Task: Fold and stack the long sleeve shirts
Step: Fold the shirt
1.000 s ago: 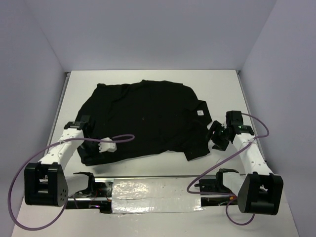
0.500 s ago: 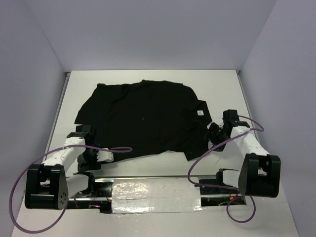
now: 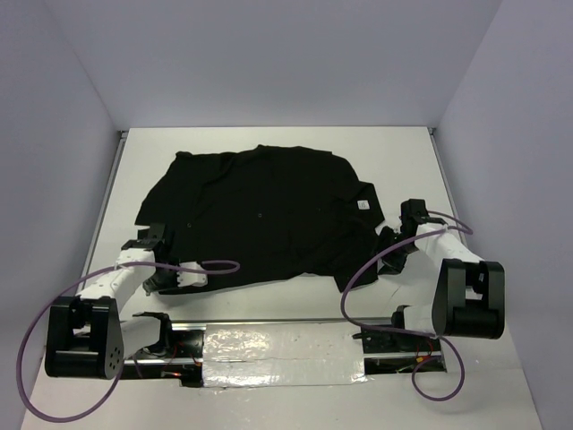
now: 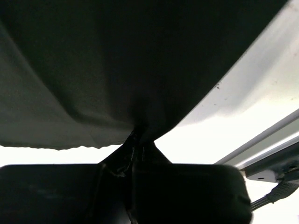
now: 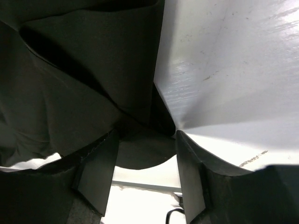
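The black long sleeve shirt [image 3: 260,215] lies spread on the white table, its small white neck label [image 3: 363,204] near the right side. My left gripper [image 3: 161,274] sits low at the shirt's near-left corner. In the left wrist view it [image 4: 136,141] is shut on the shirt's hem [image 4: 117,84], and the fabric bunches into the pinch. My right gripper [image 3: 392,244] is at the shirt's near-right edge. In the right wrist view it [image 5: 145,161] is open, both fingers [image 5: 97,173] standing apart, with a fold of the shirt [image 5: 70,107] lying between them.
A metal rail with shiny tape [image 3: 269,345] runs along the table's near edge between the two arm bases. Purple cables [image 3: 215,267] loop over the shirt's near hem and beside the right arm. Walls close in the table [image 3: 403,161] at the back and both sides.
The left gripper has dropped to the shirt's near-left hem and shut on it. The right arm has lowered, and its jaws have narrowed around the shirt's right edge.
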Controlling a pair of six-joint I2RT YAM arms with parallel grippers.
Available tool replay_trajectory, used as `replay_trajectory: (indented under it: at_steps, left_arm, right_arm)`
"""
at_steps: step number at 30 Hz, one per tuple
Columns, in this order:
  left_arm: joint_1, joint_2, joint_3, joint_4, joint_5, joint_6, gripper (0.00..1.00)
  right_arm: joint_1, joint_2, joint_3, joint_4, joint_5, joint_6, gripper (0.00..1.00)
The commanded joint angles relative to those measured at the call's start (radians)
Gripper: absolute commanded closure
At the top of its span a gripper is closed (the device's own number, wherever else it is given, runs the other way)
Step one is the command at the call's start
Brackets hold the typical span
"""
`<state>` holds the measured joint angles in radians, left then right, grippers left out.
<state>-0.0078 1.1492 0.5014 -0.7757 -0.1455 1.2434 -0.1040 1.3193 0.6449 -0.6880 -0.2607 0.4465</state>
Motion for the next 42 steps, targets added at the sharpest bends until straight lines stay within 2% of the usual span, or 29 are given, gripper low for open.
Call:
replay_trajectory:
  at_steps: [1,3,4,7,8,11,12,13,14,16,17,19,21,22,25,27,28,30,32,33,34,35,36,39,41,42]
  left_arm:
    - [0.003,0.007,0.020,-0.005,0.047,-0.022,1.00]
    - [0.005,0.009,0.040,-0.007,0.061,-0.041,1.00]
    - [0.009,0.010,0.046,-0.008,0.061,-0.048,1.00]
    - [0.037,0.010,0.081,-0.026,0.063,-0.067,1.00]
    - [0.038,0.012,0.089,-0.031,0.064,-0.079,1.00]
    - [0.045,0.026,0.121,-0.043,0.066,-0.105,1.00]
    - [0.046,0.032,0.132,-0.042,0.061,-0.111,1.00]
    - [0.046,0.038,0.137,-0.040,0.049,-0.116,1.00]
    - [0.048,0.046,0.141,-0.037,0.046,-0.119,1.00]
    - [0.049,0.050,0.149,-0.039,0.046,-0.117,1.00]
    - [0.049,0.053,0.152,-0.033,0.047,-0.116,1.00]
    - [0.049,0.058,0.163,-0.033,0.046,-0.117,1.00]
    - [0.051,0.064,0.167,-0.030,0.040,-0.117,1.00]
    - [0.051,0.064,0.166,-0.031,0.037,-0.116,1.00]
    - [0.051,0.061,0.160,-0.025,0.034,-0.108,1.00]
    - [0.052,0.063,0.155,-0.022,0.034,-0.108,1.00]
    - [0.054,0.064,0.155,-0.019,0.034,-0.108,1.00]
    - [0.054,0.070,0.154,-0.017,0.037,-0.111,1.00]
    - [0.054,0.073,0.152,-0.014,0.035,-0.113,1.00]
    - [0.055,0.072,0.151,-0.013,0.034,-0.111,1.00]
    - [0.054,0.073,0.149,-0.011,0.034,-0.111,1.00]
    - [0.055,0.069,0.149,-0.010,0.034,-0.108,1.00]
    - [0.055,0.069,0.147,-0.010,0.034,-0.107,1.00]
    - [0.057,0.069,0.143,-0.002,0.032,-0.105,1.00]
    - [0.057,0.069,0.143,0.001,0.035,-0.105,1.00]
    - [0.057,0.070,0.144,0.000,0.035,-0.107,1.00]
  right_arm:
    - [0.016,0.024,0.015,0.022,0.003,-0.031,0.47]
    - [0.018,0.041,0.019,0.021,-0.020,-0.040,0.61]
    - [0.017,0.041,0.022,0.018,-0.021,-0.043,0.76]
    - [0.018,0.003,0.035,-0.001,-0.012,-0.045,0.97]
    - [0.018,-0.009,0.039,-0.008,-0.008,-0.043,1.00]
    - [0.020,-0.035,0.056,-0.039,0.000,-0.048,1.00]
    - [0.020,-0.038,0.064,-0.053,0.003,-0.052,0.96]
    - [0.021,-0.040,0.070,-0.064,0.008,-0.058,0.73]
    - [0.021,-0.042,0.078,-0.079,0.014,-0.074,0.61]
    - [0.020,-0.032,0.079,-0.084,0.017,-0.088,0.48]
    - [0.020,-0.026,0.078,-0.084,0.018,-0.089,0.48]
    - [0.021,-0.011,0.079,-0.082,0.014,-0.088,0.51]
    - [0.020,-0.018,0.084,-0.085,0.024,-0.085,0.59]
    - [0.021,-0.025,0.082,-0.085,0.032,-0.081,0.70]
    - [0.021,-0.048,0.079,-0.084,0.044,-0.075,0.86]
    - [0.021,-0.045,0.078,-0.082,0.034,-0.077,0.91]
    - [0.020,-0.040,0.079,-0.082,0.029,-0.080,0.97]
    - [0.021,-0.031,0.079,-0.081,0.023,-0.083,0.99]
    - [0.021,-0.029,0.081,-0.084,0.021,-0.086,0.84]
    - [0.021,-0.026,0.081,-0.087,0.026,-0.083,0.69]
    - [0.021,-0.025,0.082,-0.085,0.037,-0.083,0.45]
    - [0.020,-0.023,0.082,-0.088,0.040,-0.077,0.39]
    - [0.021,-0.017,0.081,-0.085,0.041,-0.078,0.36]
    - [0.023,0.001,0.073,-0.076,0.032,-0.075,0.36]
    - [0.021,0.018,0.070,-0.065,0.020,-0.080,0.39]
    - [0.021,0.035,0.071,-0.064,0.014,-0.081,0.44]
